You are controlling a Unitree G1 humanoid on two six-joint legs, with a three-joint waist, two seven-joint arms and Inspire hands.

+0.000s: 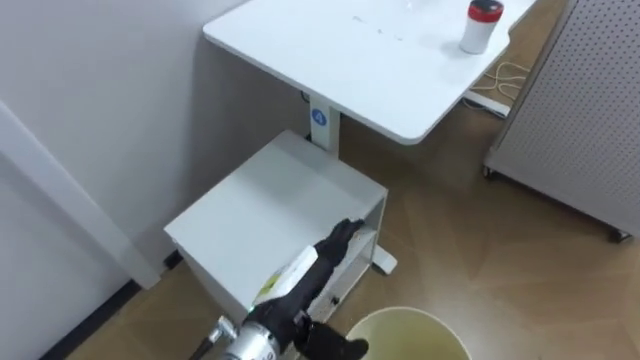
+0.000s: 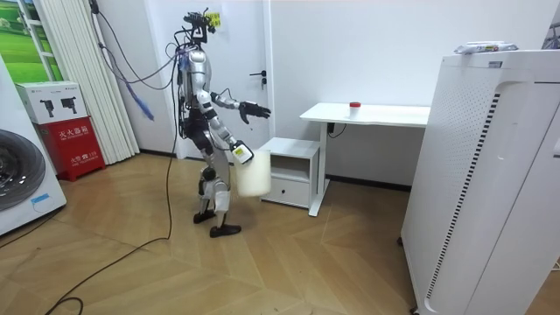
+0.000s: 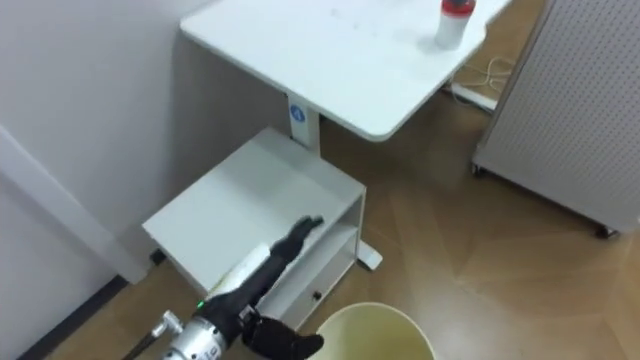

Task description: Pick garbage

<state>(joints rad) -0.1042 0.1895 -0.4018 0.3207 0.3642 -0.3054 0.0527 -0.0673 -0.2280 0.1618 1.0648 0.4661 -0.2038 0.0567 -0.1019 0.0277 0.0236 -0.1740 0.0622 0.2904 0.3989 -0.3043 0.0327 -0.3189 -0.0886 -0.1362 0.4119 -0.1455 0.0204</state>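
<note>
- Left hand [image 1: 325, 255]: stretched ahead over the front edge of the cabinet [image 1: 270, 200]. Fingers straight, thumb spread, holding nothing.
- Right hand [image 2: 240, 156]: low at my side, against the bin [image 1: 405, 338]. I cannot tell how its fingers lie.
- Bin: pale yellow, open top, just below and beside my left hand, close to the cabinet's front.
- Bottle [image 1: 482, 25]: white with a red cap, upright near the long front edge of the desk [image 1: 340, 70], well apart from my left hand. I take it for the garbage, as the one plain loose item there.
- Step in hand, as I judge it: close on the desk and reach for the bottle.
- Method: first walk round the cabinet toward the desk's long front edge, since a stretch from here would likely fall short. Then lift the left hand above the desk edge, come at the bottle from the side, and close round its body below the cap.
- Caution: the bottle is short and fairly stout, but could still be pushed aside by a glancing touch. Keep the bin clear of the cabinet corner.
</note>
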